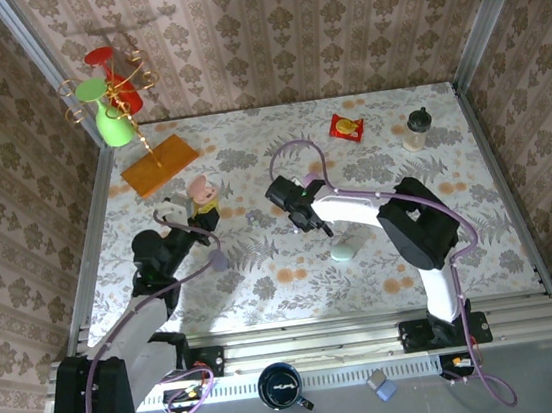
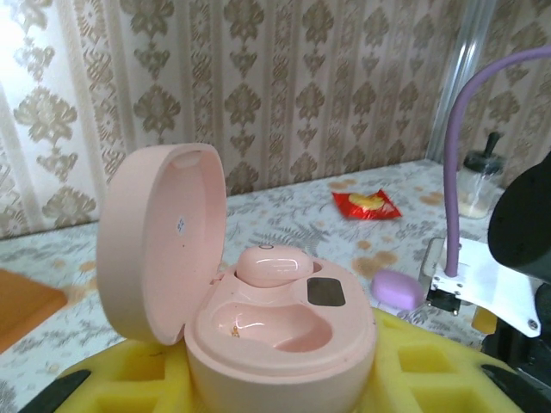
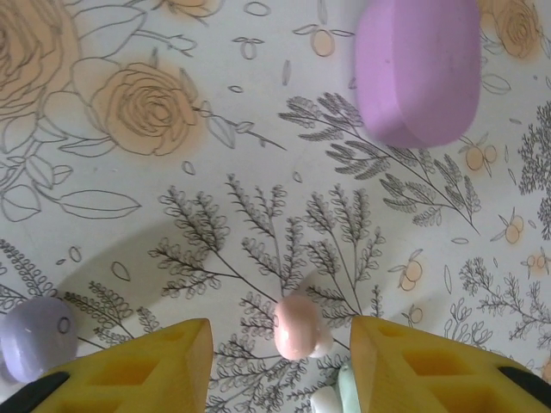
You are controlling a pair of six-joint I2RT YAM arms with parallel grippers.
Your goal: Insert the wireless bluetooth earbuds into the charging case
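Left wrist view: the left end effector (image 2: 280, 374) clamps the open pink charging case (image 2: 284, 335) — one seated pink earbud (image 2: 274, 265) inside. Right wrist view: the right end effector (image 3: 282, 353) stands parted around a loose pink earbud (image 3: 295, 325) on the table (image 3: 129, 215), touching neither finger.

Red snack packet (image 1: 346, 128) lies flat on the floral tablecloth (image 1: 248, 139), far side from me. Lidded jar (image 1: 418, 130) upright, far right corner. Orange board (image 1: 158, 165) far left, its gold stand (image 1: 126, 106) bearing a green cup (image 1: 113, 129). Held pink charging case (image 1: 201, 197) just beside the board. Black mug (image 1: 279, 385) at my near rail.
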